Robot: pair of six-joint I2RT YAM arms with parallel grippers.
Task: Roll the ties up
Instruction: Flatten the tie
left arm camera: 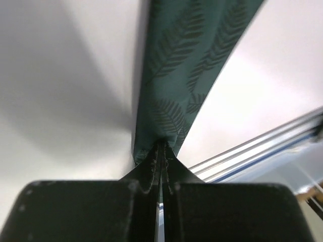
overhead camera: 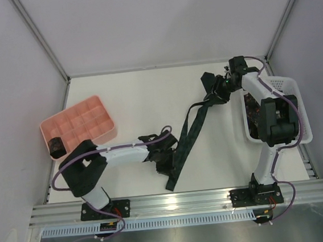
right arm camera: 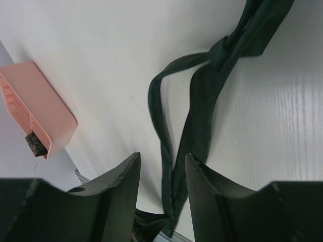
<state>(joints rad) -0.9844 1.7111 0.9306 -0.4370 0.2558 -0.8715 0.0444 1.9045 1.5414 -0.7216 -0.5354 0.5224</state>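
The right arm (overhead camera: 277,122) hides much of the basket (overhead camera: 302,113); the tie (left arm camera: 186,60) runs off the left wrist view's top edge

1. The tie (left arm camera: 176,75) in the centre of the frame was dark green with a darker fern-leaf print.
2. The tray (overhead camera: 102,132) at left was pink.
3. The basket (overhead camera: 283,80) at right was white.
4. The table (overhead camera: 136,95) was white.
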